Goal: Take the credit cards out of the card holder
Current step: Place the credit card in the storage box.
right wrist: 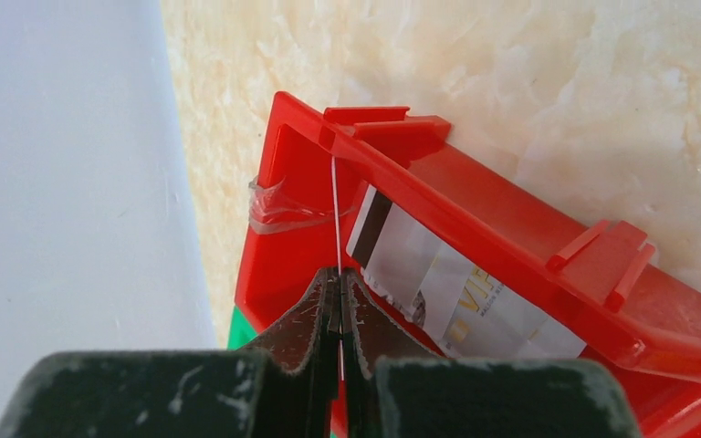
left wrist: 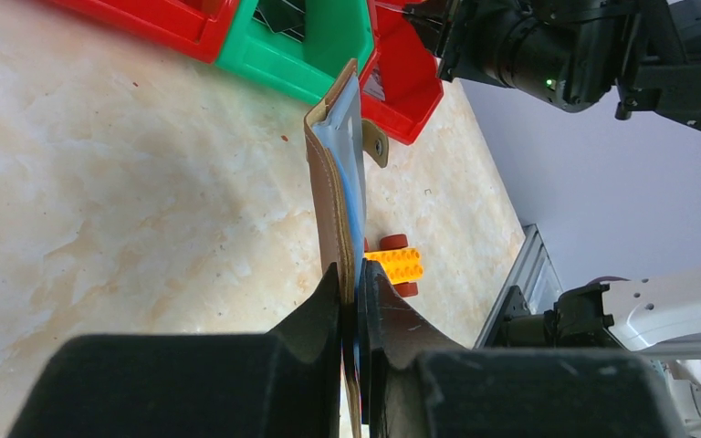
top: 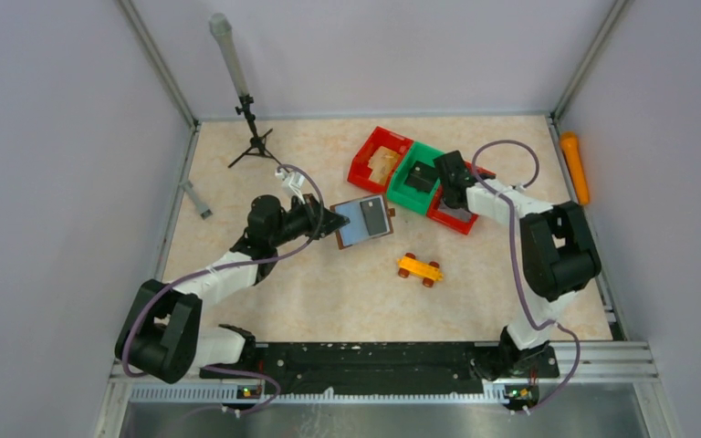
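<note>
The brown card holder (top: 365,220) hangs open with its greyish-blue inside up, above the table's middle. My left gripper (top: 330,222) is shut on its left edge. In the left wrist view the card holder (left wrist: 336,173) stands edge-on between the closed fingers of that gripper (left wrist: 354,285). My right gripper (top: 461,199) is over the right red bin (top: 440,215). In the right wrist view it (right wrist: 340,274) is shut on a thin card (right wrist: 336,205) seen edge-on. A pale card (right wrist: 456,285) lies in that bin (right wrist: 511,214). A black card (top: 420,175) lies in the green bin (top: 403,193).
A second red bin (top: 365,164) stands left of the green one. An orange toy car (top: 419,268) sits in front of the card holder and also shows in the left wrist view (left wrist: 396,265). A small tripod (top: 254,137) stands back left. An orange cylinder (top: 575,166) lies beyond the right edge.
</note>
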